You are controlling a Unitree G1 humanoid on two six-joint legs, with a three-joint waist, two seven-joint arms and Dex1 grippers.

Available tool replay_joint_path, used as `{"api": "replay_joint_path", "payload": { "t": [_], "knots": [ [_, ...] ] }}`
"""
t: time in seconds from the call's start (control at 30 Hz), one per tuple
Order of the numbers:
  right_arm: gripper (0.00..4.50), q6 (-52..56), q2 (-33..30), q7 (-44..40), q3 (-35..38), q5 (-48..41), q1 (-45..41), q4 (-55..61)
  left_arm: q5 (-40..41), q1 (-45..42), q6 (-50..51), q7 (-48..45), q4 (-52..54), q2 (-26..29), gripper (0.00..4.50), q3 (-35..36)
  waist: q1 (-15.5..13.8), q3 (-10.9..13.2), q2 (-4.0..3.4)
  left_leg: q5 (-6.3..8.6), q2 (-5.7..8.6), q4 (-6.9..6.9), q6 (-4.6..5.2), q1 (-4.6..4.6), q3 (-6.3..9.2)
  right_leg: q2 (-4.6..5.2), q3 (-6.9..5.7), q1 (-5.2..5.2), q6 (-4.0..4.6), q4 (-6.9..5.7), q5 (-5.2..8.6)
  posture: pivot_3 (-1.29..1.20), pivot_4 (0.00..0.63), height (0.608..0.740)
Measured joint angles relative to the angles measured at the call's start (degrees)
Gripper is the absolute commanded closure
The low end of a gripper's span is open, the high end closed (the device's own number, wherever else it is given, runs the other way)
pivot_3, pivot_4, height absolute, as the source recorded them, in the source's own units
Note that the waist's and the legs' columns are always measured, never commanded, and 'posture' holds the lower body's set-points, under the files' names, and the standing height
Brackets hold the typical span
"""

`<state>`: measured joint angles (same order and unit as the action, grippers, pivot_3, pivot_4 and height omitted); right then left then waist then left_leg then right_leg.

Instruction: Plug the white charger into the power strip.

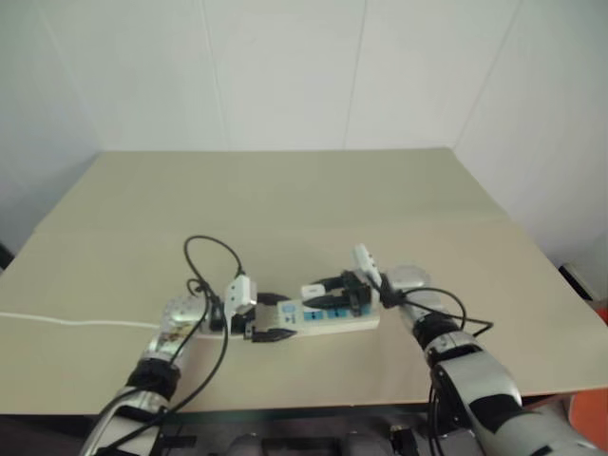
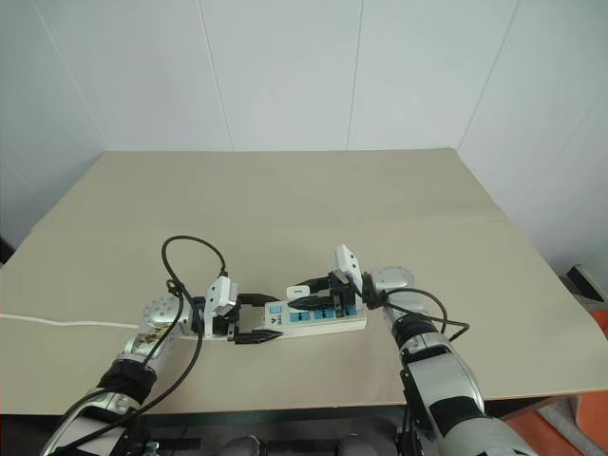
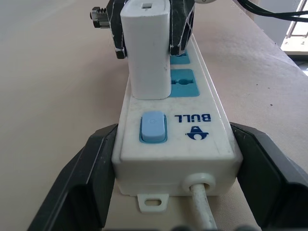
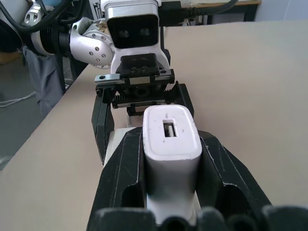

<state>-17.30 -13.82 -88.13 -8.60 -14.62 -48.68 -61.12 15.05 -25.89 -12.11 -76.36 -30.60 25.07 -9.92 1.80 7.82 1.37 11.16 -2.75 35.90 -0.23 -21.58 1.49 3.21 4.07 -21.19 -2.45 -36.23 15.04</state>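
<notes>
A: Where is the small white cube-shaped plastic charger (image 3: 147, 48) held?

B: It is clamped between the black fingers of the right gripper (image 4: 172, 159), upright over the long white plastic power strip (image 3: 192, 125) with blue sockets. Its base is seen touching the strip's top face, at the socket nearest the pale blue rocker switch (image 3: 152, 127). Prongs are hidden, so full seating cannot be confirmed.

A: And the left gripper (image 2: 255, 323)?

B: Spread wide, one black finger down each long side of the strip at the cord end (contact with the sides can't be made out from the wrist view). Judged to be there as a brace, so the strip isn't shoved along the beige table (image 1: 285, 199) when the charger is pressed down.

A: Why gripped from the sides?

B: The body is held square to the socket that way, and the top with its USB slot (image 4: 169, 129) is left clear.

A: Strip position?

B: Lying flat near the table's front edge, between both arms. Its thin white cord (image 1: 66, 321) is run off toward the left edge.

A: Status?

B: Insertion is judged nearly done. A last downward press is probably needed, then release. Tilt is the risk.
</notes>
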Motion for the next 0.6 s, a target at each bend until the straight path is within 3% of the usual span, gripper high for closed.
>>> {"api": "replay_joint_path", "payload": {
  "t": [0.6],
  "knots": [
    [3.39, -5.2, 0.0, 0.5, -0.9, 0.0, 1.6, 0.3, 0.4, 0.7, 0.4, 0.5, 0.9, 0.2, 1.26, 0.0, 0.3, -0.1, 0.03, 0.01, 0.01, -0.02, -0.01, 0.04, -0.01, 0.04, 0.00, 0.08, -0.01, 0.10, 0.02, 0.00, 0.150, 0.740]
  ]
}}
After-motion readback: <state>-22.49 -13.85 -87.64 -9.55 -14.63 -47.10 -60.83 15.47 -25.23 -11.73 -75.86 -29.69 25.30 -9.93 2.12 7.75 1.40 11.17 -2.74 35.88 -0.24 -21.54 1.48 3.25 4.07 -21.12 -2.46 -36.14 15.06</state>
